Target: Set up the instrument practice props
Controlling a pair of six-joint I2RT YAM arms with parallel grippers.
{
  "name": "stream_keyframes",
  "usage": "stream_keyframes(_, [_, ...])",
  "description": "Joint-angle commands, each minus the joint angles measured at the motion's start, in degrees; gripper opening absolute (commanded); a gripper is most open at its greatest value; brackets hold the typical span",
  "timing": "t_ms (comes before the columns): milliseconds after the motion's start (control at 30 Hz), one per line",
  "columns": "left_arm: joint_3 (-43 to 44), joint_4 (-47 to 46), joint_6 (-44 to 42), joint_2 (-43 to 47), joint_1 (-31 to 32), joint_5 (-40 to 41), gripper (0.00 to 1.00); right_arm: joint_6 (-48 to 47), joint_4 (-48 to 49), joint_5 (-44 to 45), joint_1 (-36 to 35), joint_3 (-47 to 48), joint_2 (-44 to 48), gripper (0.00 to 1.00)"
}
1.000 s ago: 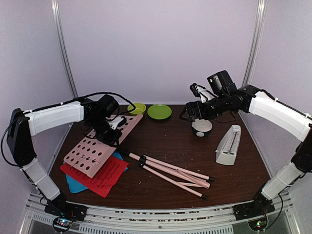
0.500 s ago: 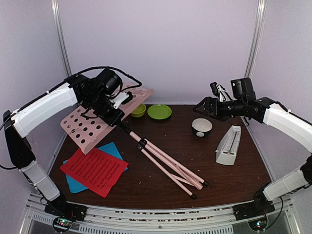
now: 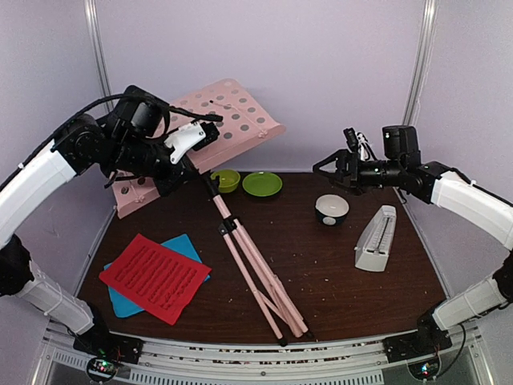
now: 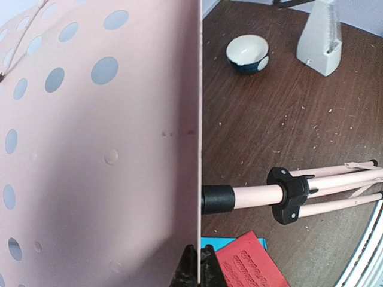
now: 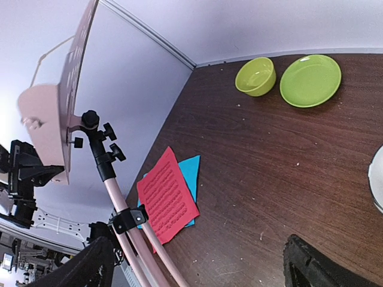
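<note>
The pale pink perforated music stand (image 3: 232,120) is lifted at its plate and leans over the table. Its pole (image 3: 240,249) slants down to folded tripod legs whose feet (image 3: 292,330) rest near the front edge. My left gripper (image 3: 200,128) is shut on the plate's edge, which shows pinched between the fingertips (image 4: 190,266). A red page (image 3: 152,277) lies on a cyan page (image 3: 180,245) at the front left. The white metronome (image 3: 375,239) stands at the right with its cover off. My right gripper (image 3: 330,160) hangs open in the air, facing the stand (image 5: 72,89).
A small white-and-dark bowl (image 3: 332,208) sits below the right gripper. A lime-green bowl (image 3: 228,180) and plate (image 3: 262,184) stand at the back, behind the stand's pole. Purple walls close in the back and both sides.
My left arm has raised the stand's plate off the table, swinging the pole steeper and the legs toward the front edge. The right gripper drew back up and right from the bowl.
</note>
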State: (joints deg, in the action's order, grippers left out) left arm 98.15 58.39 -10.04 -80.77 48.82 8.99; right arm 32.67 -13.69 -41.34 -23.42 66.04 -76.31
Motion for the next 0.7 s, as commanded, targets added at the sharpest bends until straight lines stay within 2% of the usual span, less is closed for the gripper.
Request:
stream_keyframes(0, [6.08, -21.29, -9.99, 4.91, 4.06, -1.89, 0.00, 3.71, 7.56, -4.34, -0.53, -0.98, -0.24, 0.98])
stream_keyframes(133, [7.90, -23.98, -12.33, 4.92, 6.64, -2.98, 0.00, 8.61, 15.64, -8.36, -1.81, -3.14, -1.09, 0.98])
stream_keyframes(333, [9.40, -27.01, -13.98, 4.83, 9.29, -6.71, 0.00, 18.34, 33.36, -13.40, -5.24, -7.22, -4.89, 0.98])
stream_keyframes(500, [10.02, -28.00, -14.99, 4.50, 11.01, -8.73, 0.00, 32.23, 57.55, -16.02, -6.72, -10.71, -9.88, 0.97])
stream_keyframes(667, [11.40, -28.61, -15.82, 3.63, 12.20, -9.67, 0.00, 48.91, 81.05, -17.79, -9.11, -8.16, -17.97, 0.96])
